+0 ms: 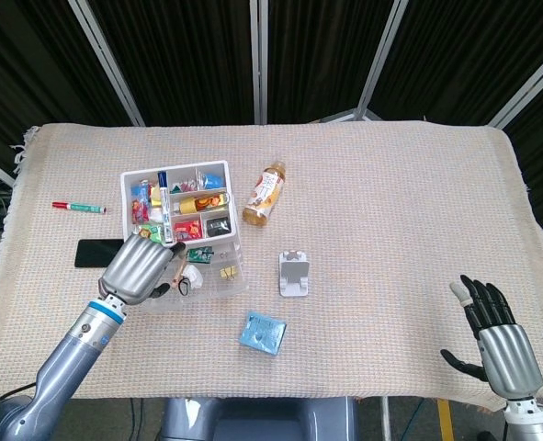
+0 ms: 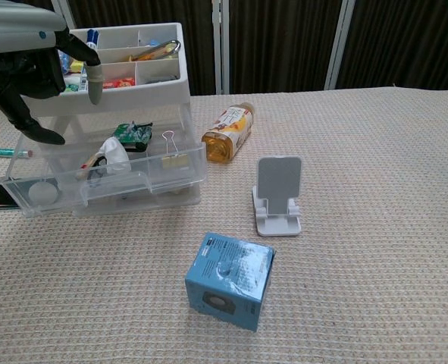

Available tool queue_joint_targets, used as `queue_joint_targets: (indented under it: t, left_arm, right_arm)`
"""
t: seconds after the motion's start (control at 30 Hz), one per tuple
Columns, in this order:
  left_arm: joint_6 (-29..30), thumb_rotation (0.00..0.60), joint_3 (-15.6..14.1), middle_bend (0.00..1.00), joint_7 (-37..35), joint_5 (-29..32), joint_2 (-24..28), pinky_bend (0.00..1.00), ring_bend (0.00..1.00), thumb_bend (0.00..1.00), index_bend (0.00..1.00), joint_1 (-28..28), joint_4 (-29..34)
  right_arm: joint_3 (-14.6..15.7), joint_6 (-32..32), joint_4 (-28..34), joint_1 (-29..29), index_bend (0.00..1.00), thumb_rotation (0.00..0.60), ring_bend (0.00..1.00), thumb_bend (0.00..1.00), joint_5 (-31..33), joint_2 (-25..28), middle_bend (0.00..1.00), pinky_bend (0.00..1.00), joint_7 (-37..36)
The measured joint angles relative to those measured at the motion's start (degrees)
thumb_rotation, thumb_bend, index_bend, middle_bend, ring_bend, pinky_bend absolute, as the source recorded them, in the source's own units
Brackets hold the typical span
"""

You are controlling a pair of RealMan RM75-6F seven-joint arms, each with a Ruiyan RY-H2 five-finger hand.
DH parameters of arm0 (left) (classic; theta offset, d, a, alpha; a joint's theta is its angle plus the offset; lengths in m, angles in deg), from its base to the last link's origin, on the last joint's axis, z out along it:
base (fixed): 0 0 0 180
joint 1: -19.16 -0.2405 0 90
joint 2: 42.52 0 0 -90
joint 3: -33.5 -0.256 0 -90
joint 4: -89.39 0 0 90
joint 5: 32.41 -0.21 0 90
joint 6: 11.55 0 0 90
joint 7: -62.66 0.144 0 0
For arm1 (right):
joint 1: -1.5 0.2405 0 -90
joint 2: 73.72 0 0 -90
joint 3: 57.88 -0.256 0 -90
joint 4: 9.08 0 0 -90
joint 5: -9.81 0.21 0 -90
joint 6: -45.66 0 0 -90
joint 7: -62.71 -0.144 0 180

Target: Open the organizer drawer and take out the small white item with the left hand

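The white organizer [image 1: 223,167] [image 2: 110,97] stands at the table's left, its top tray full of small things. Its clear lower drawer [image 1: 234,285] [image 2: 133,191] is pulled out toward me. In the drawer lie a small white ball [image 2: 42,190] at the front left, a crumpled white piece [image 2: 116,155], a binder clip and a green item. My left hand [image 1: 141,266] [image 2: 28,62] hovers over the drawer's left half, fingers partly curled, holding nothing. My right hand [image 1: 497,338] hovers open at the table's near right corner, far from the organizer.
A tea bottle [image 1: 265,193] [image 2: 227,134] lies right of the organizer. A white phone stand [image 1: 295,274] [image 2: 278,193] and a blue box [image 1: 263,333] [image 2: 230,280] sit nearer me. A red and green marker [image 1: 79,208] and a black phone [image 1: 95,253] lie left of the organizer.
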Motion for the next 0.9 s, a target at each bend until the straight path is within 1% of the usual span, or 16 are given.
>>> queue_joint_targets:
  t: [0.13, 0.27, 0.5, 0.67, 0.8, 0.9]
  left_arm:
    - [-0.9, 0.6, -0.5, 0.93, 2.6, 3.6, -0.1, 0.72, 0.85, 0.18, 0.44, 2.4, 0.1]
    - [-1.4, 0.6, -0.9, 0.93, 3.5, 6.4, -1.0, 0.72, 0.85, 0.19, 0.44, 4.3, -0.4]
    - [-0.6, 0.6, -1.9, 0.93, 6.8, 9.8, -3.5, 0.72, 0.85, 0.19, 0.45, 6.9, -1.4]
    - [1.1, 0.6, -2.4, 0.93, 8.7, 12.0, -6.1, 0.72, 0.85, 0.24, 0.45, 8.6, -2.2]
    - [2.6, 0.6, -2.7, 0.93, 9.8, 13.9, -7.3, 0.72, 0.85, 0.31, 0.45, 9.8, -2.5]
    - [3.5, 0.6, -2.8, 0.94, 9.9, 14.8, -7.9, 0.72, 0.86, 0.31, 0.45, 10.5, -2.8]
  right_arm:
    - [-0.1, -0.2, 0.0, 0.1, 0.0, 0.6, 0.0, 0.02, 0.3, 0.1, 0.0, 0.0, -0.2]
    - [-0.1, -0.3, 0.1, 0.1, 0.0, 0.6, 0.0, 0.02, 0.3, 0.2, 0.0, 0.0, -0.3]
    - [-0.2, 0.0, 0.2, 0.0, 0.0, 0.6, 0.0, 0.02, 0.4, 0.4, 0.0, 0.0, -0.9]
    - [-0.2, 0.3, 0.3, -0.1, 0.0, 0.6, 0.0, 0.02, 0.3, 0.7, 0.0, 0.0, -1.5]
    - [-0.3, 0.4, 0.3, -0.1, 0.0, 0.6, 0.0, 0.02, 0.3, 0.8, 0.0, 0.0, -2.0]
    - [-0.2, 0.4, 0.3, -0.1, 0.0, 0.6, 0.0, 0.02, 0.1, 0.9, 0.0, 0.0, -2.0]
